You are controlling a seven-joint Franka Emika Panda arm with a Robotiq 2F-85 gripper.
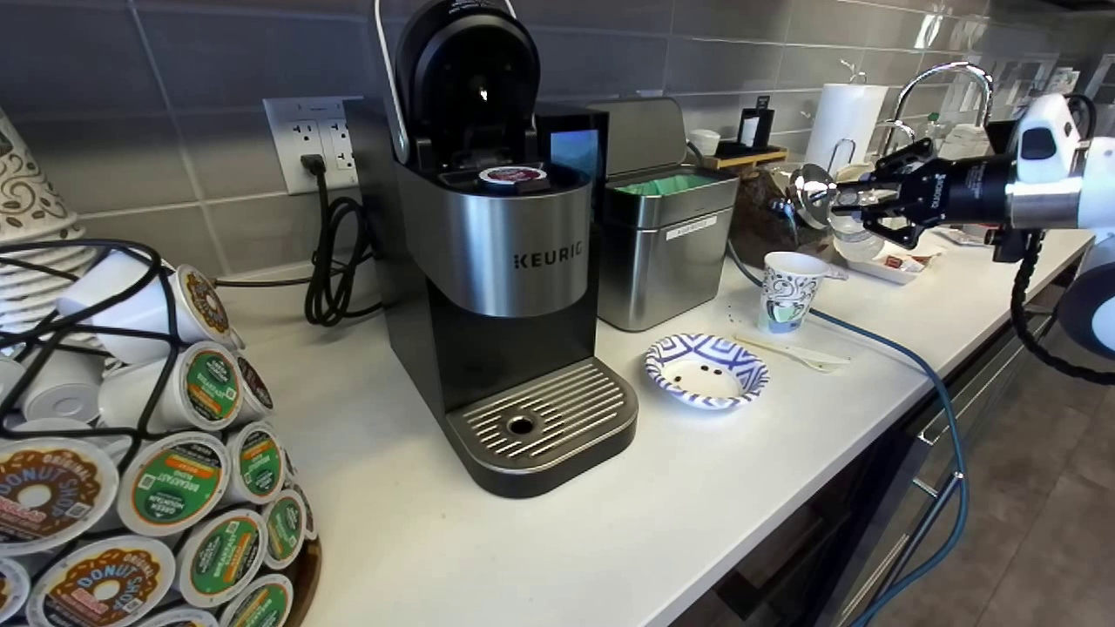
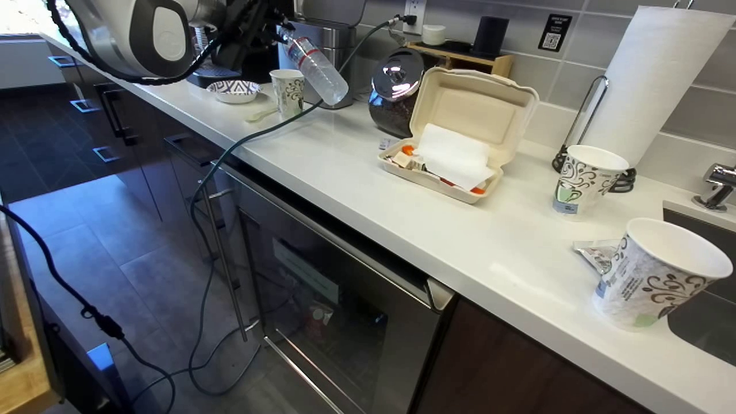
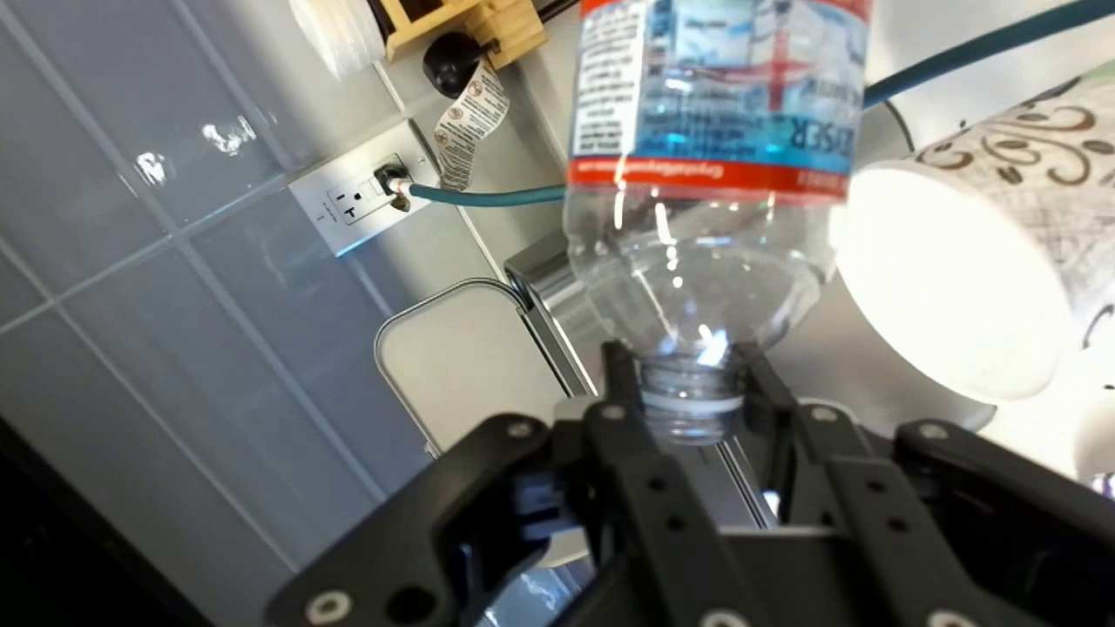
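A clear plastic bottle [image 3: 714,131] with a red-and-blue label hangs in the air above the counter. My gripper [image 3: 688,370] is shut on its threaded neck, one finger on each side. In an exterior view the bottle [image 2: 319,69] slants, its base lower and to the right, away from the gripper [image 2: 280,31]. A patterned paper cup [image 3: 1028,226] shows just beside the bottle in the wrist view. That cup [image 1: 788,292] stands upright on the counter, in front of a dark glass jar [image 2: 397,86] with a shiny lid. No cap shows on the bottle's neck.
A coffee machine [image 1: 496,244] with raised lid stands beside an open-lidded steel bin [image 1: 666,252]. A patterned bowl [image 1: 707,370] and a spoon lie near the cup. A teal cable [image 2: 247,141] crosses the counter edge. An open food box [image 2: 443,155] and more cups [image 2: 661,276] stand along the counter.
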